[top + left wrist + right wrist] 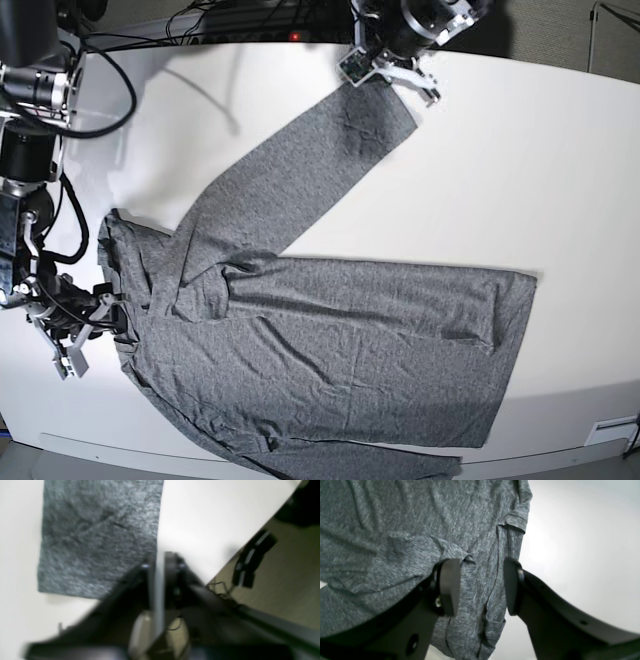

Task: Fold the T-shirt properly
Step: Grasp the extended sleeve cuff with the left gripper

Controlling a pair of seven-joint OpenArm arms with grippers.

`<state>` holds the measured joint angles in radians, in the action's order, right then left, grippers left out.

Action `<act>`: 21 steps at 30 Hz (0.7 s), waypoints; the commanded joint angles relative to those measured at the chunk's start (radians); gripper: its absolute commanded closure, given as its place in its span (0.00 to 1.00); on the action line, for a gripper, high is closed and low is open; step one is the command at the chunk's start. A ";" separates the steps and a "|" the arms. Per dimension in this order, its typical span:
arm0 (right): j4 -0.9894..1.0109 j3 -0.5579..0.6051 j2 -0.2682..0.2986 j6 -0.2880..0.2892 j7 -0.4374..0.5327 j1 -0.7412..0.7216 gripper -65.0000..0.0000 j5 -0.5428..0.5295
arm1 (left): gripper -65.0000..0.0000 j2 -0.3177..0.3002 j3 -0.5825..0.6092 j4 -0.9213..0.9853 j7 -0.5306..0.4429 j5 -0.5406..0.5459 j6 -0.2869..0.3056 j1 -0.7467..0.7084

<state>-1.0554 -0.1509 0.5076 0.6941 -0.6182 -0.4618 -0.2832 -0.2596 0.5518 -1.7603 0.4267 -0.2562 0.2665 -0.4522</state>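
Spread crooked across the bench (560, 150): T-shirt (330, 340), right fingers (450, 587) wide over bunched neck folds, left fingers (150, 562) narrow, empty; risk of creases folded in.

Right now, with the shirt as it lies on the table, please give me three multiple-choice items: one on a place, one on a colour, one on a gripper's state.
1. Where does the long sleeve of the T-shirt end?
A. Beside the left gripper, at the table's far edge
B. Under the shirt's body
C. Hanging off the near edge

2. What colour is the T-shirt?
A. White
B. Mottled grey
C. Red

3. How is the right gripper?
A. Shut on the sleeve cuff
B. Out of view
C. Open, with shirt fabric seen between its fingers

Answers:
1. A: in the base view the cuff lies by the left gripper.
2. B: every view shows grey mottled knit.
3. C: the right wrist view shows a wide gap between the fingers.
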 commanded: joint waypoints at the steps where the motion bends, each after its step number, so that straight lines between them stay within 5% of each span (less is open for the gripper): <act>1: -0.018 -0.004 0.016 0.004 0.021 -0.031 0.57 -0.008 | 1.00 -0.002 0.000 -0.006 0.018 -0.026 -0.005 0.008; 11: -0.018 0.105 0.016 0.004 0.000 -0.031 0.57 -0.005 | 1.00 -0.005 -0.001 -0.006 0.039 -0.209 -0.010 0.112; 21: -0.018 0.158 0.016 0.004 0.000 -0.031 0.57 -0.005 | 1.00 -0.007 -0.001 -0.025 0.112 -0.215 -0.012 0.186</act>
<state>-1.0554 0.0139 0.5076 0.6941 -0.6342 -0.4606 -0.2825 -0.2680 0.5514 -1.7626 0.5537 -0.4706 0.2638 -0.2691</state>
